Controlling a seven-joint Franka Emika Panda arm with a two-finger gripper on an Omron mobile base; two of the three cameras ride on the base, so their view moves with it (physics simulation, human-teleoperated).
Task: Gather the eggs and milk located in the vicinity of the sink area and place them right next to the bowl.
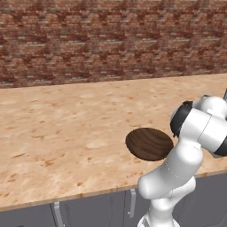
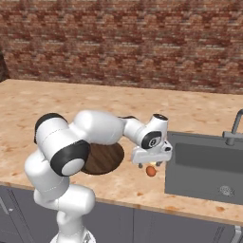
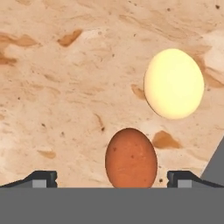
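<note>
Lining up on the first egg
Gripper (image 3: 112, 178) spread wide, orange-brown egg (image 3: 131, 158) between the fingertips on the counter (image 3: 65, 100); pale egg (image 3: 174, 83) at one o'clock. Next, I judge: descend, close, carry to bowl (image 2: 102, 159).

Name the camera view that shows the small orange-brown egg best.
Hand view: the orange-brown egg sits large between the open gripper's fingertips. The right base view shows the same egg tiny, under the gripper.

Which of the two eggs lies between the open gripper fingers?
The orange-brown egg: it sits between the fingertips; the pale yellowish egg lies farther off.
</note>
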